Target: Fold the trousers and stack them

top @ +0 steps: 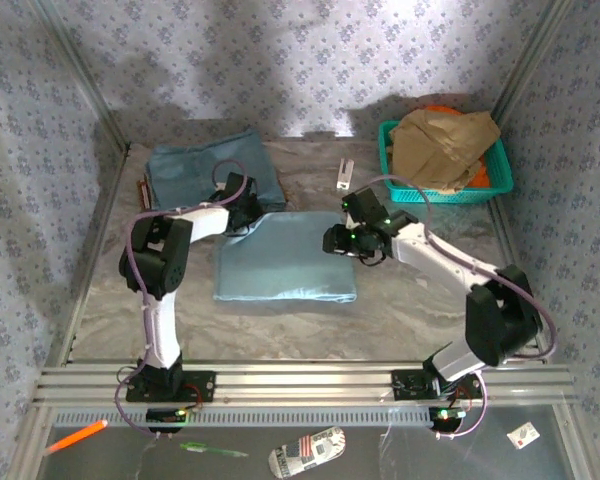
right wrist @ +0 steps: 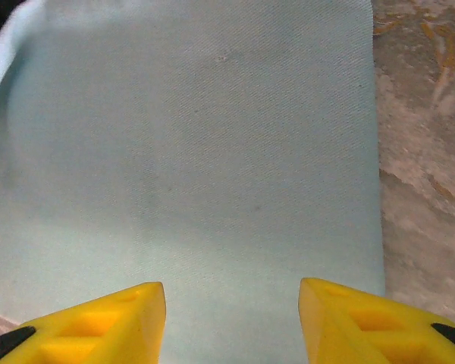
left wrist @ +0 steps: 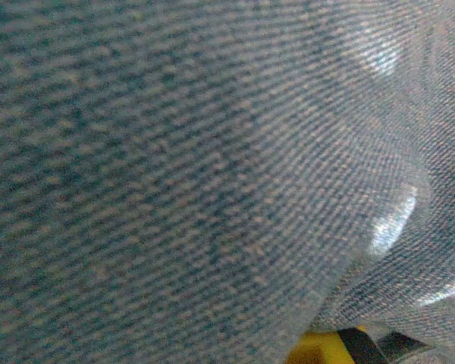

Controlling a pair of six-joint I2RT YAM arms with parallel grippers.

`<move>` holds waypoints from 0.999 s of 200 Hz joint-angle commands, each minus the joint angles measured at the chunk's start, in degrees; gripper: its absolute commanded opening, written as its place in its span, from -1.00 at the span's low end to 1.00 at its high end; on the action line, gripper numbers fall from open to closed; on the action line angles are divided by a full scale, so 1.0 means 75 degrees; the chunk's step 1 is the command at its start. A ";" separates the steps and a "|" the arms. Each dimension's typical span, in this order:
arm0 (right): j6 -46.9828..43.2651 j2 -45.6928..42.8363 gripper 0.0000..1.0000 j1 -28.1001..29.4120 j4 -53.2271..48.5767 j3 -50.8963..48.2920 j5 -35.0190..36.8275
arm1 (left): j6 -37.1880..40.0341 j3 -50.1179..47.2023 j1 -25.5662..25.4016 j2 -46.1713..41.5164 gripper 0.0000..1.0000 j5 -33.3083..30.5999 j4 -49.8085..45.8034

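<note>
Centrally, the trousers (top: pixel 285 258) lie folded into a flat pale-blue rectangle on the counter (top: pixel 410 300). Their long axis runs left to right across the top view, with the edges nearly square to the frame. Which end is waist and which is hem cannot be told.

The left gripper (top: pixel 242 213) sits at the upper left corner of the trousers, just beside the lower edge of a darker slate-blue garment (top: pixel 195 170). Its jaws are closed. Its wrist view is pressed against blurred blue woven cloth, with one yellow fingertip (left wrist: pixel 320 352) at the bottom edge, and whether cloth is pinched between the jaws cannot be told.

The right gripper (top: pixel 332 240) hangs at the right edge of the trousers. Its jaws are parted about halfway, holding nothing, with smooth pale cloth visible between them.

The counter is a mottled grey-brown, stone-like surface. A teal basket (top: pixel 502 165) at the upper right holds a crumpled tan-brown garment (top: pixel 440 140). A small white object (top: pixel 344 176) lies near the centre top. Cloth walls (top: pixel 310 60) with a small floral print enclose the space.
</note>
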 commanded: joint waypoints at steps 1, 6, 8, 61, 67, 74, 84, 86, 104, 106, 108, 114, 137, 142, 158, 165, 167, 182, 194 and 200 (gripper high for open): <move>0.0003 -0.0680 0.03 -0.0122 -0.0473 -0.0264 0.0215 | -0.0189 -0.0027 0.0084 -0.0439 -1.00 -0.0016 -0.0359; -0.0014 -0.0790 0.03 -0.0166 -0.0509 -0.0312 0.0217 | -0.0079 0.0064 0.0113 -0.0481 -0.82 -0.0002 -0.0544; -0.0024 -0.0830 0.03 -0.0181 -0.0527 -0.0334 0.0212 | -0.0043 0.0112 0.0128 -0.0502 -0.69 -0.0007 -0.0640; -0.0370 -0.1220 0.10 -0.0190 -0.0912 -0.0437 0.0016 | 0.1350 0.0702 0.0791 -0.2306 0.99 -0.0222 -0.2745; -0.0399 -0.1079 0.11 -0.0124 -0.0927 -0.0373 0.0037 | 0.1444 0.0689 0.0822 -0.2603 0.99 -0.0250 -0.2996; -0.0402 -0.0873 0.11 0.0001 -0.0896 -0.0303 0.0112 | 0.1497 0.0615 0.0836 -0.2951 0.99 -0.0346 -0.3248; -0.0391 -0.0506 0.10 0.0252 -0.0754 -0.0155 0.0225 | 0.1475 0.0313 0.0782 -0.3455 0.99 -0.0449 -0.3490; -0.0385 -0.0436 0.09 0.0310 -0.0712 -0.0122 0.0234 | 0.1453 0.0221 0.0764 -0.3554 0.98 -0.0444 -0.3500; -0.0319 0.0528 -0.11 0.0829 -0.0303 0.0422 0.0292 | 0.1211 -0.0793 0.0528 -0.4335 0.85 -0.0284 -0.3325; -0.0320 0.0631 -0.14 0.0885 -0.0265 0.0500 0.0310 | 0.1179 -0.0920 0.0484 -0.4410 0.83 -0.0280 -0.3289; -0.0320 0.0774 -0.18 0.0946 -0.0232 0.0590 0.0326 | 0.1157 -0.1048 0.0437 -0.4481 0.80 -0.0279 -0.3254; -0.0306 0.1161 -0.41 0.1103 -0.0170 0.0913 0.0427 | 0.1058 -0.1419 0.0320 -0.4630 0.69 -0.0268 -0.3108; -0.0219 0.2603 -1.00 0.1417 -0.0255 0.1910 0.0746 | 0.0666 -0.2847 -0.0077 -0.4985 0.13 0.0062 -0.2106; -0.0200 0.2803 -1.00 0.1466 -0.0214 0.1969 0.0785 | 0.0648 -0.3077 -0.0151 -0.4987 -0.04 0.0114 -0.1862; -0.0119 0.3229 -1.00 0.1571 -0.0030 0.1897 0.0704 | 0.0645 -0.3602 -0.0329 -0.4839 -0.40 0.0207 -0.1159; -0.0073 0.3304 -1.00 0.1639 0.0064 0.1746 0.0670 | 0.0671 -0.3725 -0.0363 -0.4766 -0.51 0.0333 -0.0902; -0.0056 0.3317 -1.00 0.1653 0.0096 0.1686 0.0665 | 0.0684 -0.3759 -0.0378 -0.4717 -0.53 0.0358 -0.0832; 0.0078 0.3360 -1.00 0.1805 0.0315 0.1233 0.0558 | 0.0718 -0.3880 -0.0468 -0.4459 -0.72 0.0338 -0.0633; 0.0140 0.3300 -1.00 0.1912 0.0353 0.0852 0.0602 | 0.0649 -0.4085 -0.0526 -0.4342 -0.93 0.0295 -0.0589; 0.0187 0.3214 -1.00 0.1962 0.0360 0.0461 0.0710 | 0.0603 -0.4276 -0.0568 -0.4355 -1.00 0.0302 -0.0521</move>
